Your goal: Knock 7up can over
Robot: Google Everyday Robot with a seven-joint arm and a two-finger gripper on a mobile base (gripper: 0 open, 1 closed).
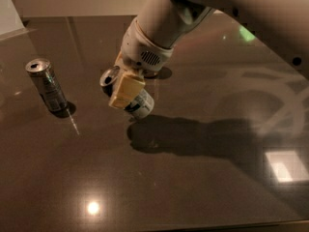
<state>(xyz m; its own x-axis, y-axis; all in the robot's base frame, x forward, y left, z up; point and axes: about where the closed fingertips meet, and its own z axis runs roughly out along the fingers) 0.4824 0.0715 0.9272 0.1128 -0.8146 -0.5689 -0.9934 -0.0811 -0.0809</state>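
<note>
Silver-green against dark worktop (pixel 193 187): see 7up can (pixel 141 105) near centre, tipped toward 10 o'clock, seemingly clamped in closed jaws of gripper (pixel 124 93) angled in from 1 o'clock, likely to lever it flat; grey can (pixel 48 86) upright at 9 o'clock, well apart.

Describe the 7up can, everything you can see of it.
The 7up can is pale silvery-green aluminium with white and dark label marks and a silver top. It is tipped far over, top toward the upper left, base toward the lower right, over the dark table. The cream tool lies across its upper body, touching it and hiding part of it.
</note>
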